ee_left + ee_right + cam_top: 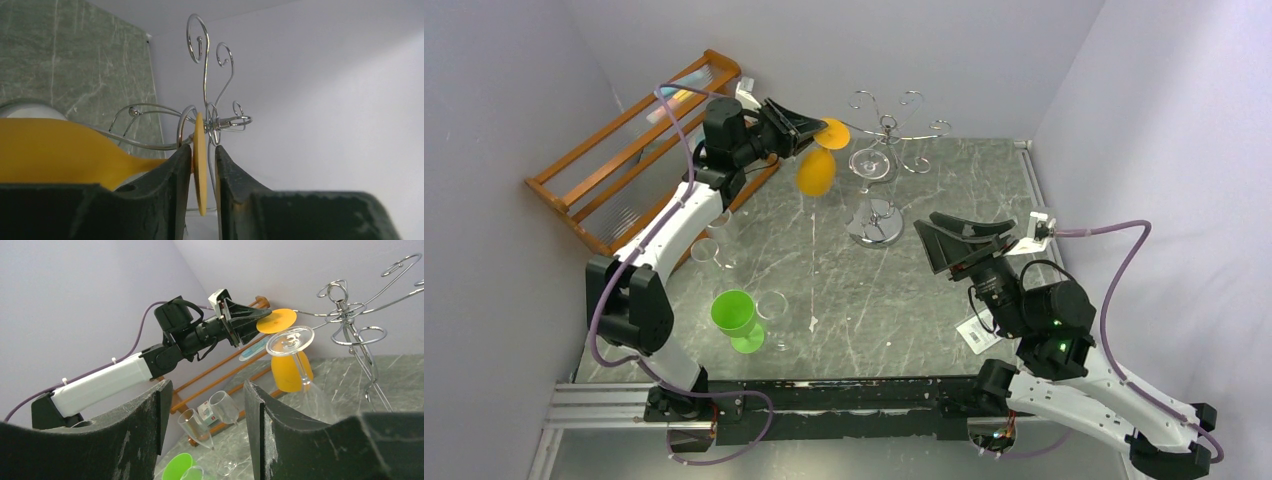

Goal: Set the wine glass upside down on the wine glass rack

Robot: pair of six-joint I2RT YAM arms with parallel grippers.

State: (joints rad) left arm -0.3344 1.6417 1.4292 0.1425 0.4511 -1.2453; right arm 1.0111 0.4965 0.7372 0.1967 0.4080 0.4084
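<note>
Wine glass (816, 172) (the orange one) hangs bowl-down just left of the wine glass rack (887, 125). The left gripper (812, 128) is opening around its foot disc, right at a wire arm's tip. Risk imo: that thin pinch could slip, or the foot could catch a loop and bump the clear glass (871, 163) hanging there. The right gripper (964, 230) sits with fingers apart, holding nothing. The green cup (734, 312) and the three clear glasses on the table look empty.
</note>
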